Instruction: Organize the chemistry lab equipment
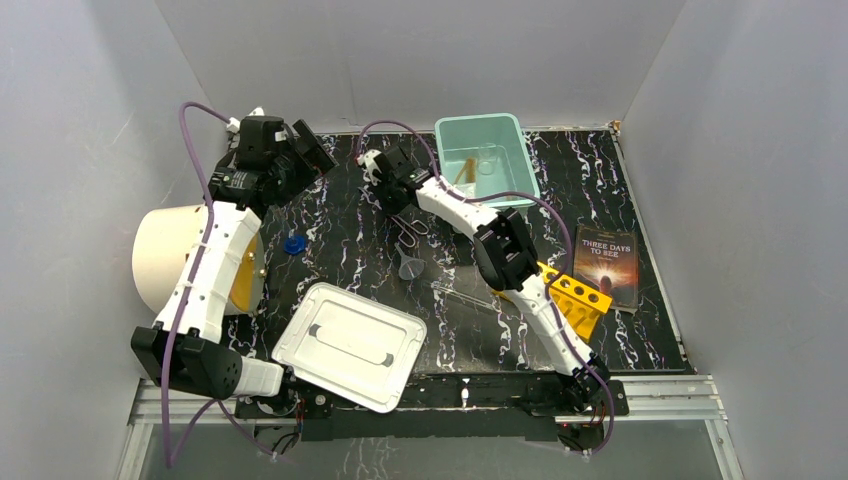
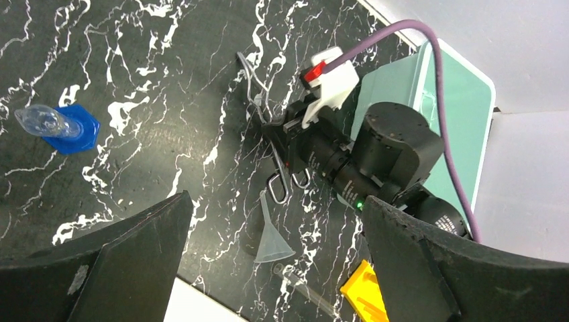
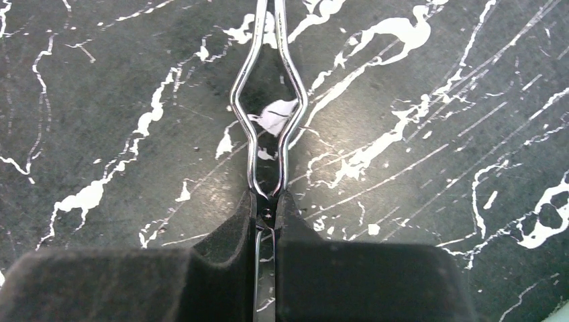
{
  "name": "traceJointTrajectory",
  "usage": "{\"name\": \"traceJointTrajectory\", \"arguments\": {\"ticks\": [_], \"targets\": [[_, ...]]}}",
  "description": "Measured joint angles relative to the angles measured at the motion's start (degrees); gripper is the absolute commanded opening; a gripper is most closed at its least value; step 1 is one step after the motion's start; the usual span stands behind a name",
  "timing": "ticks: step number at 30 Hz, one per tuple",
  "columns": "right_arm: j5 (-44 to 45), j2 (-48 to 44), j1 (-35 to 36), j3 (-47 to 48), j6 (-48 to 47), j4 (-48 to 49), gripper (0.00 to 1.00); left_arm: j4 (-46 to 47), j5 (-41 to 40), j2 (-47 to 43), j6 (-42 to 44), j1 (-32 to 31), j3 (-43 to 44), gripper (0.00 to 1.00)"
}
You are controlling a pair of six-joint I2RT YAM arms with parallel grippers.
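My right gripper (image 1: 396, 203) is shut on the metal crucible tongs at their pivot. In the right wrist view the fingers (image 3: 231, 228) pinch the tongs (image 3: 268, 194) low over the marble table. My left gripper (image 1: 318, 150) is open and empty, high at the back left; it shows wide open in the left wrist view (image 2: 275, 201). On the table lie the blue-based measuring cylinder, clear funnel (image 1: 410, 268), thin glass rod (image 1: 465, 297) and yellow holed rack (image 1: 578, 297). The clear beaker (image 1: 488, 158) and cork-brown stick (image 1: 466, 170) are in the teal bin (image 1: 524, 165).
A white lid (image 1: 350, 345) lies at the front left. The big white drum (image 1: 175, 258) stands at the left edge beside my left arm. A dark book (image 1: 607, 262) lies at the right. Grey walls enclose the table.
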Motion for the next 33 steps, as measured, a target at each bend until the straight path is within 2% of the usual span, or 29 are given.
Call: {"name": "traceJointTrajectory", "arguments": {"ticks": [11,19,26,33], "targets": [[-4.6,-1.8,-5.3,0.0,2.1,-2.8,0.0,1.4,2.5,0.8,-4.4,0.0,-4.0,0.98],[-10.2,-7.9,-7.1,0.5,6.3,-3.4,0.0,3.9,7.7,3.9,-7.6,1.7,-4.4,0.98],[-16.1,-13.4,-7.2,0.4,10.2,-3.2,0.0,11.1,14.0,4.1,-9.4,4.1,-7.9,0.98],[-21.6,-20.0,-7.2,-5.6,14.4,-1.8,0.0,19.7,20.2,6.5,-11.2,4.0,-9.0,0.98]]}}
